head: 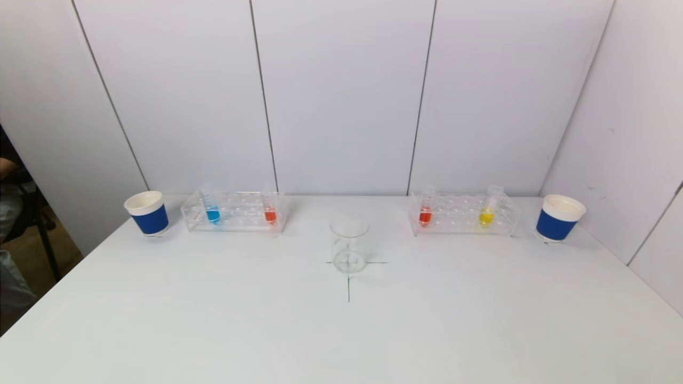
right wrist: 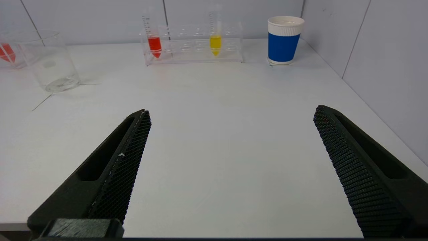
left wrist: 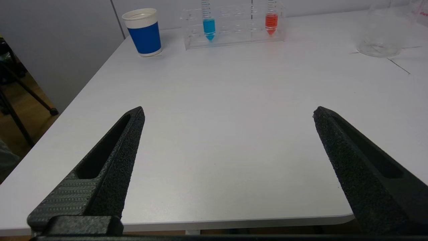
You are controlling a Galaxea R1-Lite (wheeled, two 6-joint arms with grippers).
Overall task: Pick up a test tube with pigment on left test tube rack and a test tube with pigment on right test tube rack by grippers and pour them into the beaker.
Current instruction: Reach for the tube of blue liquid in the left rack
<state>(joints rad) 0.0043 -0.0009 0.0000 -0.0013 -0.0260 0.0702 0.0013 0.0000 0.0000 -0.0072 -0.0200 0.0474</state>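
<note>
The clear left rack (head: 235, 212) holds a blue-pigment tube (head: 212, 213) and a red-pigment tube (head: 270, 214). The clear right rack (head: 463, 215) holds a red tube (head: 425, 214) and a yellow tube (head: 486, 216). An empty glass beaker (head: 349, 244) stands between the racks on a drawn cross. Neither gripper shows in the head view. My left gripper (left wrist: 228, 112) is open and empty over the table's near left edge, far from the left rack (left wrist: 234, 28). My right gripper (right wrist: 230, 112) is open and empty near the front edge, far from the right rack (right wrist: 194, 45).
A blue-and-white paper cup (head: 147, 213) stands left of the left rack, another (head: 559, 217) right of the right rack. Grey wall panels close the back and right side. The table (head: 341, 330) ends at its left edge, with floor and a black stand beyond.
</note>
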